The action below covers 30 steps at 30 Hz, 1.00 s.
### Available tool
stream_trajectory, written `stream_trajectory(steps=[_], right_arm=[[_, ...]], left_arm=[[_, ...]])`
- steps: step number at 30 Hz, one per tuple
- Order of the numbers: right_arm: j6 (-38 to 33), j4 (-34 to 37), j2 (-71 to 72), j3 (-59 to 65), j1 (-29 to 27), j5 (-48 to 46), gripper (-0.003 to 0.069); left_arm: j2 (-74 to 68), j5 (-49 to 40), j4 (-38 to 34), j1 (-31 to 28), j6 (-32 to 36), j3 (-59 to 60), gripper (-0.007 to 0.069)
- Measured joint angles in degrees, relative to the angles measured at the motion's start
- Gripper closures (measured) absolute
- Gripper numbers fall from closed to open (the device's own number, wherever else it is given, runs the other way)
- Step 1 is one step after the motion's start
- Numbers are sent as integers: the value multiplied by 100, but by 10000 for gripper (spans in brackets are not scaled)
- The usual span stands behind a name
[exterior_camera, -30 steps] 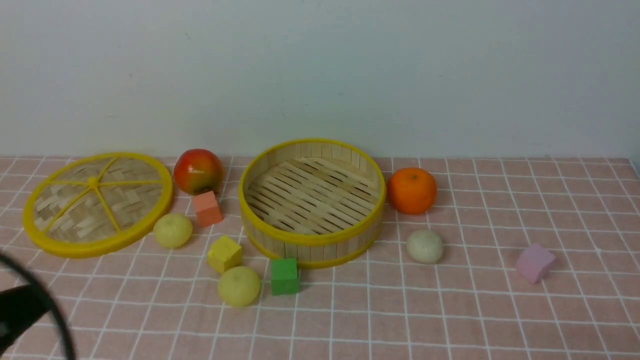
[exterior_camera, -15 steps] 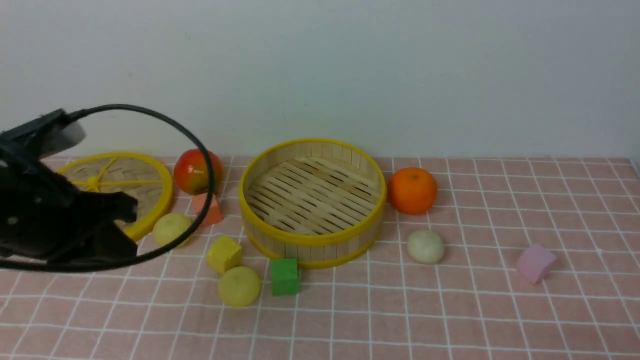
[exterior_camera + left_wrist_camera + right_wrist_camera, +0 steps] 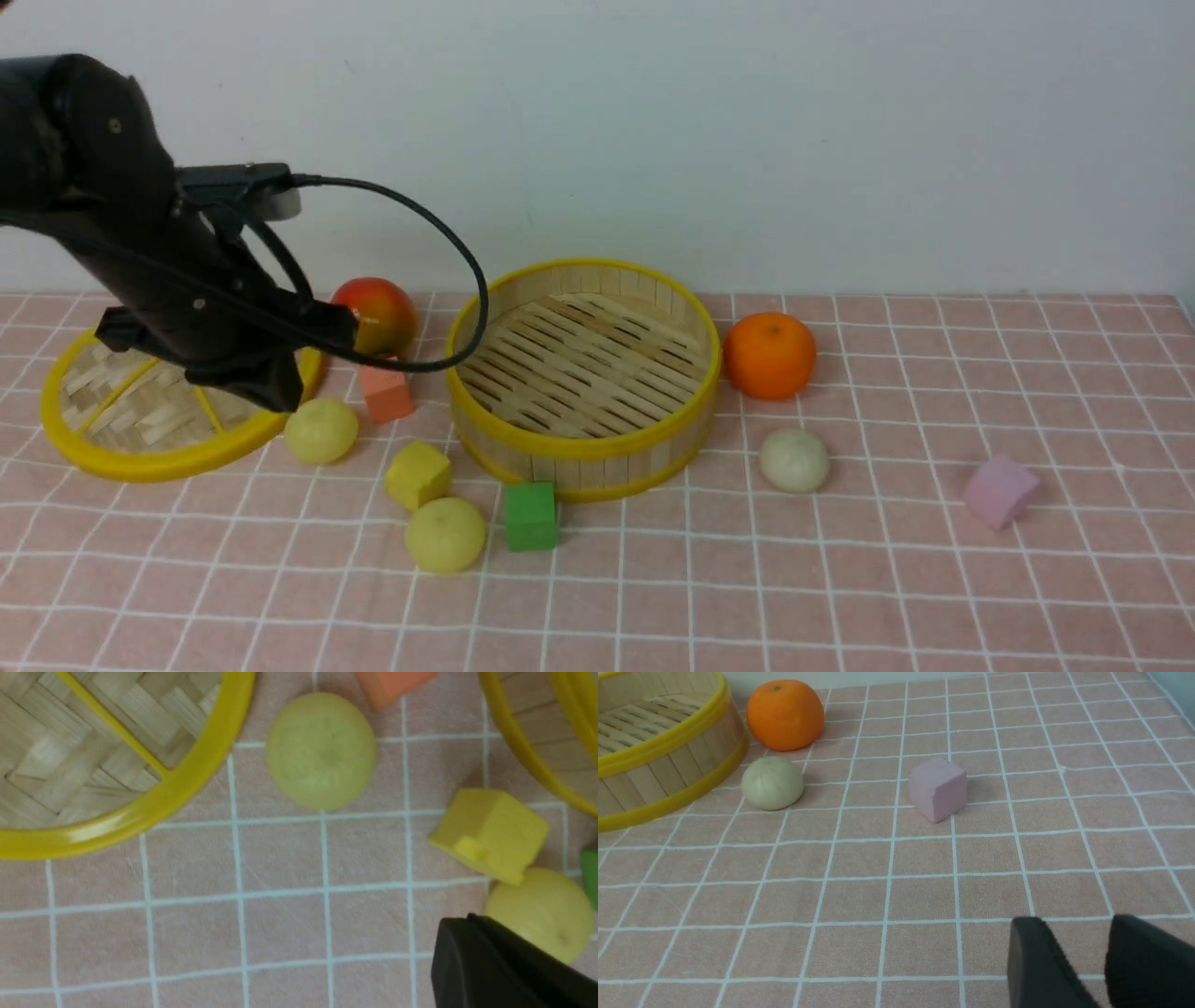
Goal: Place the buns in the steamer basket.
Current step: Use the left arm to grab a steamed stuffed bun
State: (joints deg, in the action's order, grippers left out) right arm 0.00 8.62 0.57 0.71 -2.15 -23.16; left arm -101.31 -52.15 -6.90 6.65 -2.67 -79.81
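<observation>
**Fig.** Front view w/ both wrist views. Round bamboo steamer basket w/ slatted floor and yellow rims (image 3: 579, 446) stands upright mid-worktop, toward the far edge, on a pink checked cloth (image 3: 840, 597). All 3 buns lie on the cloth outside it. Pale yellow bun no. 1 (image 3: 321, 430) sits just beside the rim of the flat woven yellow-rimmed lid (image 3: 140, 464), which lies near the left edge. Pale yellow bun no. 2 (image 3: 445, 534) is nearer the front edge, just beside a yellow cube (image 3: 418, 474) and a green cube (image 3: 531, 515). The off-white bun (image 3: 794, 460) is R of the basket, on the front-edge side of an orange fruit (image 3: 769, 355) and well apart from a lilac cube (image 3: 1001, 490). A red-yellow apple (image 3: 378, 313) and a salmon cube (image 3: 387, 392) sit betw. lid and basket. Left gripper (image 3: 472, 952) hangs above the lid's R rim, near bun no. 1, jaws pressed together. Right gripper (image 3: 1106, 956) is low over bare cloth, lilac cube ahead of it, jaws spread, gripping nothing.
</observation>
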Motion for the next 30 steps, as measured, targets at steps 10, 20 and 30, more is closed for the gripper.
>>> stream_trajectory(steps=[10,20,30], right_arm=[[0,0,0,0,0,0,419],[0,0,0,0,0,0,419],[0,0,0,0,0,0,419]], left_arm=[[-1204,51,212,-92,91,-951,415],[-1738,156,471,-92,91,-1174,334],[-1884,196,505,-92,91,-1195,393]])
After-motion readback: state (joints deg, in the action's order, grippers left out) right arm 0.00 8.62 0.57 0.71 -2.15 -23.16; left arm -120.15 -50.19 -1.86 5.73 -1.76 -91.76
